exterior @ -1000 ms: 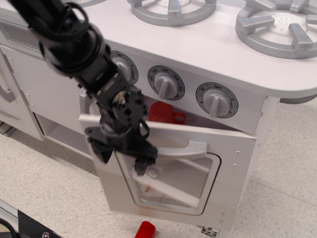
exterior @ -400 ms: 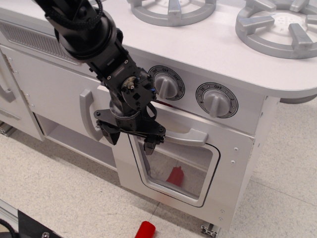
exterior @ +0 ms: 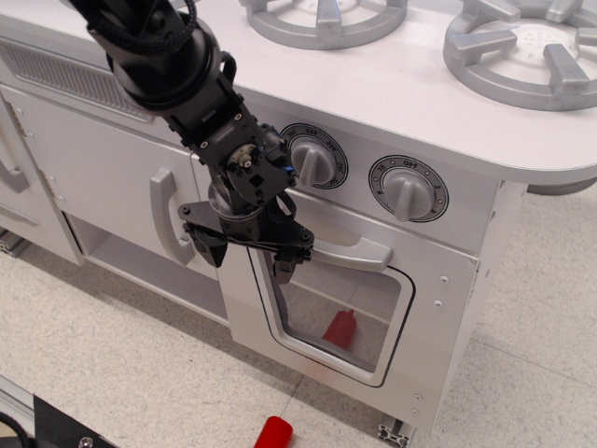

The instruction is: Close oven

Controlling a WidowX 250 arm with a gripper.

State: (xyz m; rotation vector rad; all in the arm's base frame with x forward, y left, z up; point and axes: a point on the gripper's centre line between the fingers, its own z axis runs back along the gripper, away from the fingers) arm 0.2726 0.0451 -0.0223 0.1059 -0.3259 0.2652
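You see the oven (exterior: 373,308) at the frame's centre, under the knobs (exterior: 408,189); its door stands upright against the front, the grey handle's (exterior: 350,252) long axis running nine to three. Your gripper (exterior: 247,254), fingers spread and holding nothing, sits at the handle's nine o'clock end.

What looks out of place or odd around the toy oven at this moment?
A red cylinder lies on the floor in front of the oven, away from anything else. Its reflection shows in the oven window. The door looks shut and straight.
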